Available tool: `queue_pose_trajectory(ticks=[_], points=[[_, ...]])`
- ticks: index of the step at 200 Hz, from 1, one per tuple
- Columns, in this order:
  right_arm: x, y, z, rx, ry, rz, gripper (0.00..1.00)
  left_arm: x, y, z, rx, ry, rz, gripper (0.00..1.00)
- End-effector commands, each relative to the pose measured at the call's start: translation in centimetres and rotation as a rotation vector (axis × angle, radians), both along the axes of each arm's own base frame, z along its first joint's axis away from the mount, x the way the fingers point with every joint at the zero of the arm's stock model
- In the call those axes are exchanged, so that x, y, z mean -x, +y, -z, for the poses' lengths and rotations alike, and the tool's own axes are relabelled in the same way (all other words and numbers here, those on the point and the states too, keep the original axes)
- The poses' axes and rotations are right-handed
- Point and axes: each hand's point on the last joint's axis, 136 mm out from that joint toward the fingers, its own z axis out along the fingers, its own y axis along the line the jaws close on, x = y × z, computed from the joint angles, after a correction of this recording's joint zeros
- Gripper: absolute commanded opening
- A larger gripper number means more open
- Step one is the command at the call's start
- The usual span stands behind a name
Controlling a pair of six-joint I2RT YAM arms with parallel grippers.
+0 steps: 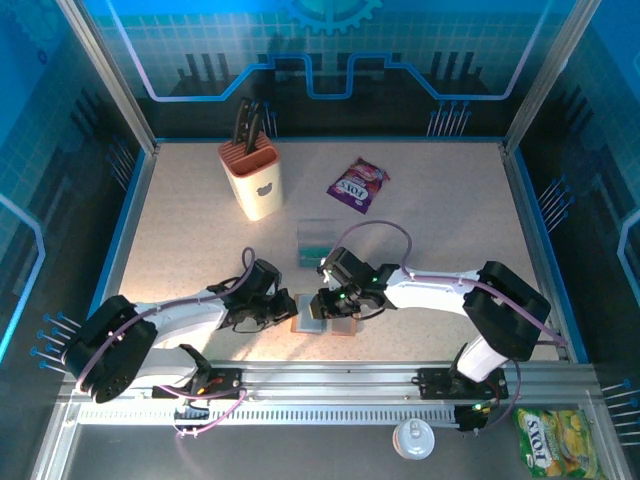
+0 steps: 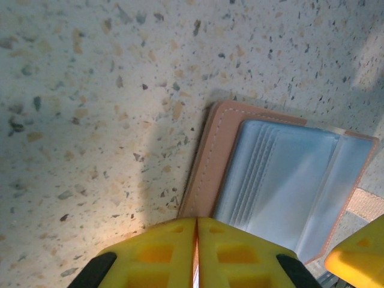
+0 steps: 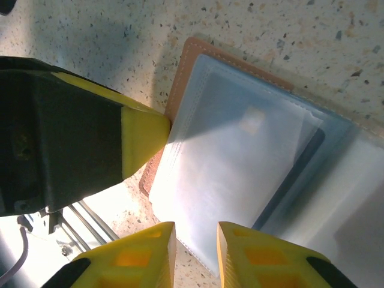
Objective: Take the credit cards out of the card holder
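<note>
The card holder [image 1: 345,326] lies open like a book on the speckled table [image 2: 90,90], close to its near edge and between the two grippers. The step in hand seems to be drawing a card out of a sleeve.

The left gripper [image 2: 196,255] has its fingers pressed together, with the tips at the leather border of the holder. I cannot tell whether they pinch the leather or just press on it. The right gripper [image 3: 196,249] hangs over the near edge of the clear sleeves [image 3: 240,150], with a narrow gap between its fingers and nothing visibly caught in it.

The next move, I judge, calls for catching the card itself and not the soft sleeve, then pulling along the pocket while the holder is kept flat.

The right wrist view shows a credit card [image 3: 294,180] as a dark edge inside a sleeve. In the left wrist view the sleeves look pale and ribbed. The top view adds a clear tray [image 1: 318,232] just behind the holder, with teal pieces in it, probably cards already out.
</note>
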Motion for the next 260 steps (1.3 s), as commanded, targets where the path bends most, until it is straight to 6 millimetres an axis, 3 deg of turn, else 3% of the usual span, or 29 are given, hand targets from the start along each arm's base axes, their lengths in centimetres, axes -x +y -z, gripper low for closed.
queue_pose_trajectory(ticks=[1, 166, 260], points=[[-0.2, 0.5, -0.1, -0.022, 0.041, 0.019, 0.26, 1.0, 1.3, 1.3, -0.041, 0.03, -0.019, 0.11], [-0.8, 1.4, -0.1, -0.078, 0.068, 0.054, 0.41, 2.2, 1.9, 1.6, -0.025, 0.044, -0.029, 0.11], [-0.7, 1.8, 1.0, -0.078, 0.109, 0.07, 0.44, 2.5, 2.3, 2.0, -0.031, 0.046, -0.032, 0.11]])
